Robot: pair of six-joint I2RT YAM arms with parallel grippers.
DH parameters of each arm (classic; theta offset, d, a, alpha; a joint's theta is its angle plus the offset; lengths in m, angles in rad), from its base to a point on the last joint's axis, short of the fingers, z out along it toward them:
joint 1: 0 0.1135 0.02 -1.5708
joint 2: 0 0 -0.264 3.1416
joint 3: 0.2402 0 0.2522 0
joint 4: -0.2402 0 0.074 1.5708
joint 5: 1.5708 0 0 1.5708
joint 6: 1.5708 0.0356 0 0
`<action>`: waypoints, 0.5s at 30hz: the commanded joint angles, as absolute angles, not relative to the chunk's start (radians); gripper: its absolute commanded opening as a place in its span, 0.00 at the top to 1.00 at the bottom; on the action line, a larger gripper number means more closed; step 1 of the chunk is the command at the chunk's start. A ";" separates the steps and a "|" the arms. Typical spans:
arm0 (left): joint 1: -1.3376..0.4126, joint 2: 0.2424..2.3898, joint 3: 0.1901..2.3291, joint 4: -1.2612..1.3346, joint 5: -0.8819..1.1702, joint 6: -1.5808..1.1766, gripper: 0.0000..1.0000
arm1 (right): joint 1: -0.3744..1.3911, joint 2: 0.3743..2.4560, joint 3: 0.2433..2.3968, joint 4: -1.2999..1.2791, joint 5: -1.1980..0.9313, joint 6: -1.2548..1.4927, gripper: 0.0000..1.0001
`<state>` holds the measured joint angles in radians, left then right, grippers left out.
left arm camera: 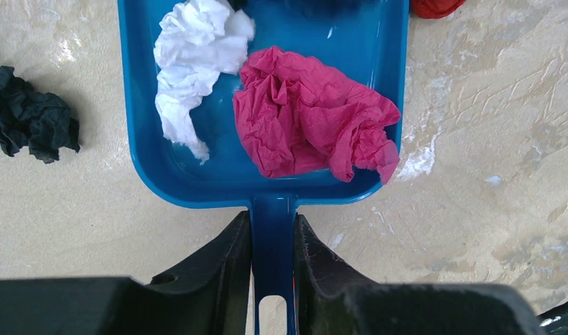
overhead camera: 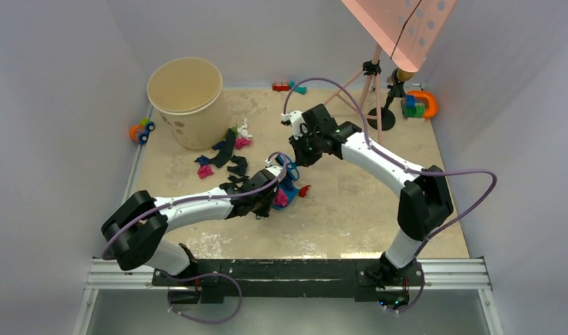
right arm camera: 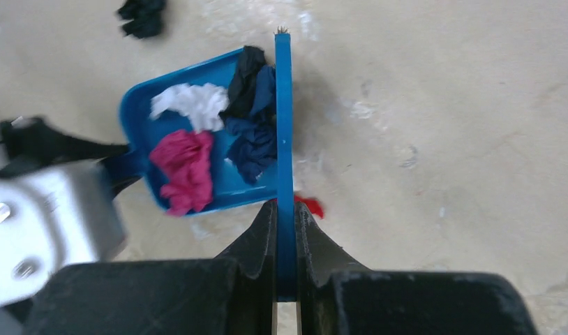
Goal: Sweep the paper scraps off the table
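**Crumpled paper scraps point(left arm camera: 309, 118) lie partly in a blue plastic dustpan point(left arm camera: 368, 42) and partly on the worn beige table point(left arm camera: 490, 209).**

White, magenta, navy and black bits sit in the pan, a red one point(right arm camera: 310, 205) lies just outside its mouth, and others trail toward the tan bucket point(overhead camera: 187, 105). The left arm point(overhead camera: 197, 206) stretches low, with the left gripper point(left arm camera: 273, 230) clamped on the pan's handle and the mouth pointing away from it. The right arm point(overhead camera: 379, 160) is bent at the elbow, and the right gripper point(right arm camera: 285, 218) pinches a thin blue brush point(right arm camera: 283, 105) that lies across that mouth.
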<state>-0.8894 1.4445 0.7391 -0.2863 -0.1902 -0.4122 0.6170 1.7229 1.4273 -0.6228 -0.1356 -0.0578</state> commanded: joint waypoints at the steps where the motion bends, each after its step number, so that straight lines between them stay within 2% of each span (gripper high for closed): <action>1: -0.884 1.448 0.776 -0.279 -0.210 -0.424 1.00 | 0.624 1.601 1.370 -0.592 -0.369 -0.067 1.00; 11: -0.884 1.383 0.742 -0.245 -0.272 -0.406 1.00 | 0.622 1.427 1.304 -0.635 -0.320 -0.023 1.00; 15: -0.884 1.368 0.727 -0.228 -0.286 -0.399 1.00 | 0.622 1.347 1.287 -0.614 -0.241 0.015 1.00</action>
<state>-0.8894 1.4044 0.7372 -0.2752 -0.2436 -0.4076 0.6216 1.4235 1.3029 -0.6296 -0.2989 -0.0319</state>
